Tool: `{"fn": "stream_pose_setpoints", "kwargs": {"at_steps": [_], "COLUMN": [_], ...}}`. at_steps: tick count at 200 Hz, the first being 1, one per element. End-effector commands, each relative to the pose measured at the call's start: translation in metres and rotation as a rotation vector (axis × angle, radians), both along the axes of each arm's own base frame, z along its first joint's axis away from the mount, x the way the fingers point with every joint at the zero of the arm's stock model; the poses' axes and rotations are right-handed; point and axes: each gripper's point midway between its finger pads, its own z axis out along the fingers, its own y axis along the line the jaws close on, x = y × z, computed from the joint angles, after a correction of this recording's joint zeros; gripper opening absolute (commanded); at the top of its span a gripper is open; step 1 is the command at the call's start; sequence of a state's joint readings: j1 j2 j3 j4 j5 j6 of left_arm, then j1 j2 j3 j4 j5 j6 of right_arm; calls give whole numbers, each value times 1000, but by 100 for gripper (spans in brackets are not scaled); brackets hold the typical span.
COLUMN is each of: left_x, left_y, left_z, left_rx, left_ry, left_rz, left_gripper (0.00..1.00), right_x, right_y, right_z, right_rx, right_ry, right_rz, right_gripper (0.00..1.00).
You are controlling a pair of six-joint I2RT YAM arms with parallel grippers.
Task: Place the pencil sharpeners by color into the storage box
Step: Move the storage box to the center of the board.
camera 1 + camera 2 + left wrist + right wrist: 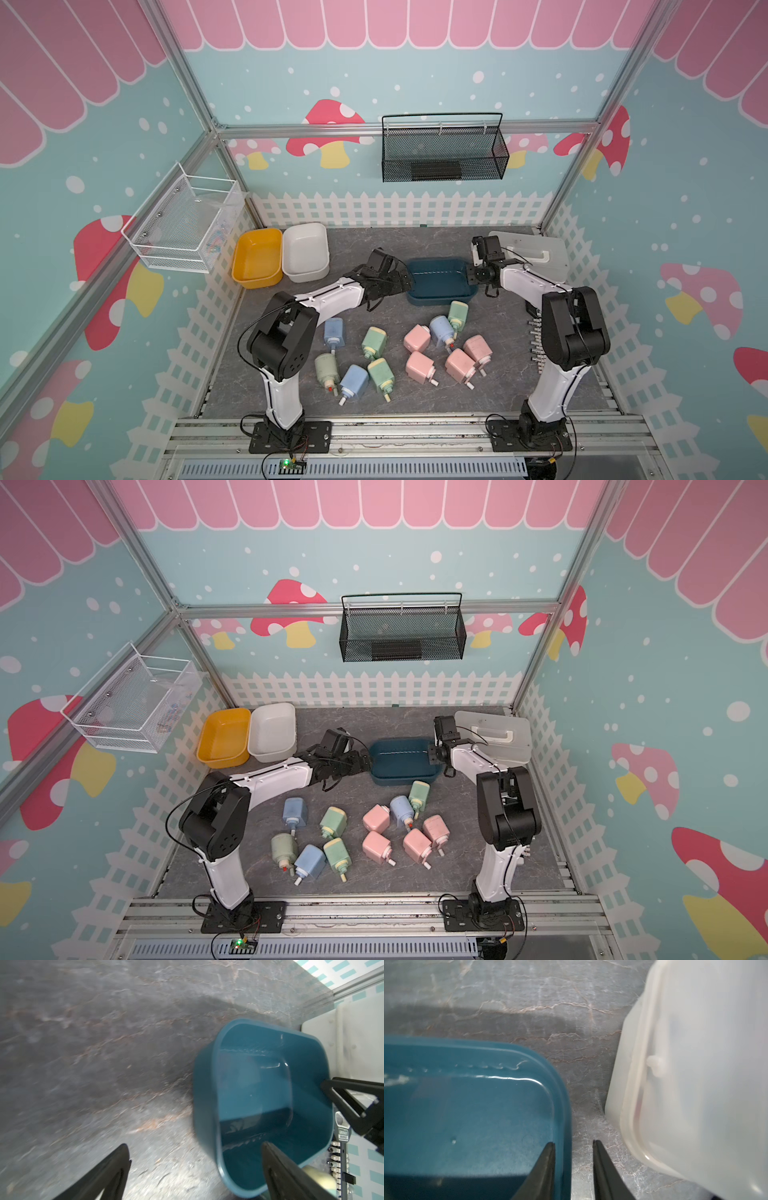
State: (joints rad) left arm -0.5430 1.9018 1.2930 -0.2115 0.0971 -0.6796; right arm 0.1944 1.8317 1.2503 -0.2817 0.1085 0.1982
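Before the teal plastic tub (440, 278) lie eleven pastel boxy pencil sharpeners (417, 337); left gripper (195, 1144) wide, right gripper (573, 1141) narrowly astride its rim.

Teal tub (259, 1095): motion-blurred in the left wrist view; cropped by frame edges in the right wrist view. In both top views the end toward the table's left edge is in view, with the left gripper (405, 279) just at its rim.
Green pencil sharpener (318, 1176): mostly hidden behind a jaw.
Translucent white container (695, 1064): blurred, cropped.
White wire basket (183, 224): contents indistinct.

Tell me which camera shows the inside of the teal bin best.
Left wrist: the teal bin shows nearly its whole inside, up close. In both top views it looks small; the right wrist catches only one corner.
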Motion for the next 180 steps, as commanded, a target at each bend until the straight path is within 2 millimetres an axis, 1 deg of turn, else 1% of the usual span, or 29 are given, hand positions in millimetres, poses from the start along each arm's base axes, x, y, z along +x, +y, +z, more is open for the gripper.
{"fn": "stream_pose_setpoints", "kwargs": {"at_steps": [1,11,24,31,33,43,48,64,85,102,110,132,142,159,180], "left_x": [8,13,21,24,25,29,31,39,47,51,53,55,54,50,42], "left_y": [-15,-18,-22,-25,-25,-30,-33,-32,-34,-38,-40,-47,-50,-53,-59], "left_z": [4,4,4,3,2,1,1,-3,-2,-3,-4,-4,-4,-6,-9], "left_rx": [6,10,15,21,21,27,33,79,103,98,94,64,51,45,30], "left_ry": [-13,-17,-27,-25,-24,-25,-26,-27,-36,-36,-33,-19,-11,-4,18], "left_rz": [-49,-54,-59,-66,-67,-86,-99,-105,-110,-116,-118,-120,-126,-137,-162], "left_gripper": [99,99,99,99,99,99,99,99,99,99,99,99,99,99,99], "right_x": [-8,-11,-15,-17,-18,-20,-21,-22,-24,-24,-21,-11,-9,-10,-16], "right_y": [7,6,5,5,5,8,10,23,53,75,80,78,77,76,67], "right_z": [30,36,42,45,45,50,51,54,55,51,47,27,22,15,7], "right_rx": [47,52,62,74,79,106,125,199,322,413,437,435,429,427,382], "right_ry": [-49,-60,-74,-81,-84,-99,-104,-118,-114,-71,-48,35,62,89,117], "right_rz": [48,40,26,21,21,21,23,54,179,260,268,207,191,176,142], "right_gripper": [34,36,47,59,65,93,98,99,99,98,98,98,98,97,98]}}
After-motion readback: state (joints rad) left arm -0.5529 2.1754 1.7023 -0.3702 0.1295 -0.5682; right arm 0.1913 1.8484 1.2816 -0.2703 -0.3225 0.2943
